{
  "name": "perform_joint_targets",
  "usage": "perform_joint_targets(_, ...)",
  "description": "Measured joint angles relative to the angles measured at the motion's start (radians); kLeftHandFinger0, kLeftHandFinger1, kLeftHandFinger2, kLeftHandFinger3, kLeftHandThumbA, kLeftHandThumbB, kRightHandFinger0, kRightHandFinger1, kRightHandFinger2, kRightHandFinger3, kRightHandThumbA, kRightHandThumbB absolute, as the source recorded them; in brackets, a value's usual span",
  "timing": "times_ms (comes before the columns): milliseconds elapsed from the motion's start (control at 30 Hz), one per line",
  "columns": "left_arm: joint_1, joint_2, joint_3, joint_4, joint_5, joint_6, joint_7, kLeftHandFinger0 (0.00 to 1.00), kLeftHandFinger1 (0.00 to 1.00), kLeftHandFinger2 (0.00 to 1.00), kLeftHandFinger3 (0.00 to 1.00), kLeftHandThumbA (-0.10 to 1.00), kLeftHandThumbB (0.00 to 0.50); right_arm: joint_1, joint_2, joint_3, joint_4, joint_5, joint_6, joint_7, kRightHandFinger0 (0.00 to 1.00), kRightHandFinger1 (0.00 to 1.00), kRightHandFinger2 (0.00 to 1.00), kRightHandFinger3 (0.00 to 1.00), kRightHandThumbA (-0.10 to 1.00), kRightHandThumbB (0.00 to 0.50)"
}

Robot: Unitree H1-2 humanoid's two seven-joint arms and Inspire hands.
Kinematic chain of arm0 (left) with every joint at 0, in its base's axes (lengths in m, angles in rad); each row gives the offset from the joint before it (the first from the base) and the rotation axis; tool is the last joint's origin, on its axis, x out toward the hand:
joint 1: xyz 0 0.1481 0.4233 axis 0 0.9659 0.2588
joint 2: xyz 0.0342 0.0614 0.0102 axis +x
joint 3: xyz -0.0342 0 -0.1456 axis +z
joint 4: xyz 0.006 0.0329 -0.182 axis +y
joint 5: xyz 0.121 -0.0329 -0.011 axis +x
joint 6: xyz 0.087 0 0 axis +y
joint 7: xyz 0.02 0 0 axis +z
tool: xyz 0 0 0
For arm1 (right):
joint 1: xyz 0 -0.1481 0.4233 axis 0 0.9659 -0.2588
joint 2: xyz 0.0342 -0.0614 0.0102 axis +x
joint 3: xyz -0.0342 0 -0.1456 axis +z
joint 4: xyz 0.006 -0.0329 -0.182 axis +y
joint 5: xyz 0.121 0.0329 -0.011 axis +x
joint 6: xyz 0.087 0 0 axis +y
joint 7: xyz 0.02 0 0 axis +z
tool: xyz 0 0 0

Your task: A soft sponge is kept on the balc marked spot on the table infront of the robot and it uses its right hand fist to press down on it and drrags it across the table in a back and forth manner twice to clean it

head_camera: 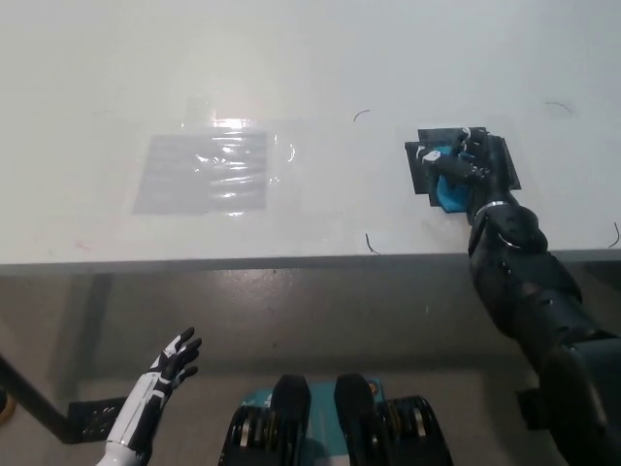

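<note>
While the black right hand (469,167) rests fisted on the soft blue sponge (449,188), that sponge lies on the black square mark (424,160) at the right of the white table (291,58), near its front edge; fingers curled, pressing rather than gripping; white left hand (173,357) hangs lower left below the table, fingers spread, holding nothing; clear plastic sheet (206,171) lies well left.

The black right hand (470,167) lies over the blue sponge (449,191), hiding most of it; only its near left part shows. The black mark (419,165) beneath is also largely covered. Hand and mark share one dark colour, so the curl of the fingers cannot be made out. The desk (291,58) runs off the far, left and right edges. The white left hand's (167,367) forearm is cut off at the bottom.
</note>
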Motion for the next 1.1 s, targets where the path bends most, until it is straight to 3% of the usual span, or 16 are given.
perform_joint_targets(100, -0.003, 0.0, 0.0, 0.0, 0.0, 0.0, 0.0, 1.0, 1.0, 1.0, 1.0, 1.0, 0.5, -0.005, 0.024, 0.0, 0.0, 0.0, 0.0, 0.007, 0.0, 0.0, 0.03, 0.0, 1.0, 0.214)
perform_joint_targets(233, -0.01, 0.0, 0.0, 0.0, -0.002, 0.0, -0.001, 1.0, 1.0, 1.0, 1.0, 1.0, 0.5, -0.012, 0.061, -0.004, 0.0, 0.003, -0.001, 0.02, 0.0, 0.0, 0.0, 0.0, 1.0, 0.201)
perform_joint_targets(367, -0.011, -0.001, 0.001, 0.0, -0.002, 0.0, -0.002, 1.0, 1.0, 1.0, 1.0, 1.0, 0.5, -0.027, 0.151, -0.008, 0.0, 0.005, -0.001, 0.036, 0.0, 0.0, 0.0, 0.0, 1.0, 0.22)
perform_joint_targets(667, -0.011, -0.001, 0.004, 0.0, -0.003, 0.0, -0.006, 1.0, 1.0, 1.0, 1.0, 1.0, 0.5, -0.035, 0.302, 0.008, 0.0, 0.0, -0.006, 0.086, 0.0, 0.0, 0.0, 0.0, 1.0, 0.195)
perform_joint_targets(967, -0.019, -0.001, 0.006, 0.0, -0.004, 0.0, -0.009, 1.0, 1.0, 1.0, 1.0, 1.0, 0.5, -0.034, 0.289, 0.015, 0.001, -0.007, -0.01, 0.114, 0.0, 0.0, 0.04, 0.0, 1.0, 0.216)
perform_joint_targets(1100, -0.026, -0.001, 0.008, 0.0, -0.004, -0.001, -0.009, 1.0, 1.0, 1.0, 1.0, 1.0, 0.5, -0.034, 0.263, 0.015, 0.001, -0.015, -0.008, 0.113, 0.0, 0.0, 0.05, 0.01, 1.0, 0.199)
